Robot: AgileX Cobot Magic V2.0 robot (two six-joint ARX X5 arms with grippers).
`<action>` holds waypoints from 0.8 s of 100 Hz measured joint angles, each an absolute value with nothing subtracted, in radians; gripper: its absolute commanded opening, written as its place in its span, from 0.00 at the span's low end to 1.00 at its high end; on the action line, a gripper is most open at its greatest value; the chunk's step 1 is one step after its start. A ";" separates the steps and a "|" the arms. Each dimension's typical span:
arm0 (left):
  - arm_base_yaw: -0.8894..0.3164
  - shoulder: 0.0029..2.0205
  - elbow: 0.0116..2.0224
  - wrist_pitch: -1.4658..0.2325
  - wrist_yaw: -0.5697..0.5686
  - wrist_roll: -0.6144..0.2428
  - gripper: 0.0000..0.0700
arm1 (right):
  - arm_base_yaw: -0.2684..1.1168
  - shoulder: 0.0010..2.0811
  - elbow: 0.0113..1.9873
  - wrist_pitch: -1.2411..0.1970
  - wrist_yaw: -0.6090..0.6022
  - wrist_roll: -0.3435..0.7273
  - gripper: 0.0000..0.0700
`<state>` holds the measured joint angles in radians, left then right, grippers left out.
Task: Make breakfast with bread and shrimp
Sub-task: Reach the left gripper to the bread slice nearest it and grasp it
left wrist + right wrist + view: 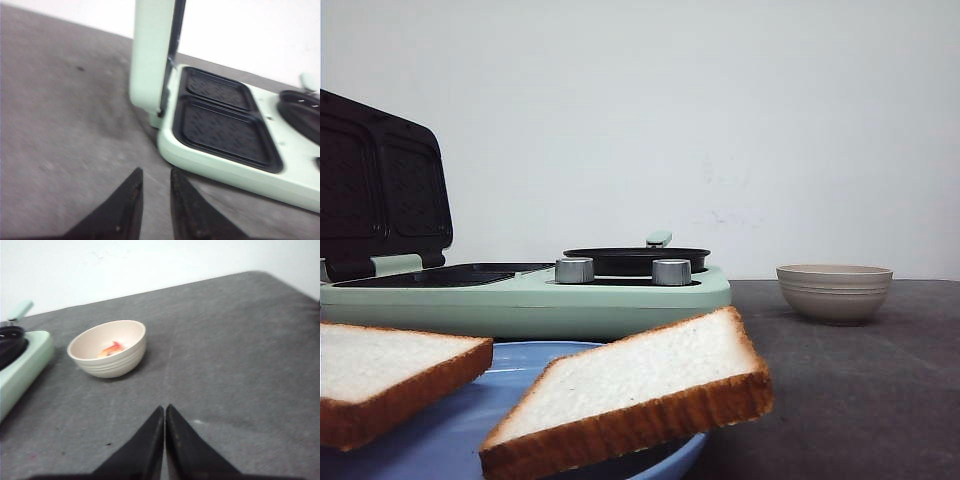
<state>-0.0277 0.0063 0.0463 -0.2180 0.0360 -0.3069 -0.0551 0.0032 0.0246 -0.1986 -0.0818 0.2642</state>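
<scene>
Resting on the blue plate, both bread slices lay untouched, shrimp sat in the bowl; your sandwich maker stood open, unloaded. Left hand slightly parted, right hand closed, both empty.

Plain white wall runs across the whole bkgd, w/ a few faint scuffs right of centre. It meets a dark grey table w/ a matte, cloth-like top, a few small dark specks on it. Light is soft & even, w/ only weak shadows. No windows in view.
</scene>
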 measured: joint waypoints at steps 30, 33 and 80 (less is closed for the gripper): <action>-0.028 0.136 0.225 -0.408 0.128 -0.400 0.02 | -0.055 0.110 0.233 -0.342 -0.122 0.372 0.00; -0.028 0.163 0.244 -0.408 0.143 -0.406 0.02 | -0.055 0.141 0.260 -0.350 -0.140 0.380 0.00; -0.030 0.633 0.591 -0.732 0.243 -0.385 0.02 | 0.004 0.639 0.569 -0.626 -0.217 0.378 0.00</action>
<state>-0.0296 0.6334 0.5915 -0.7319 0.2428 -0.3855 0.0040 0.6392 0.5686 -0.6262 -0.2172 0.3779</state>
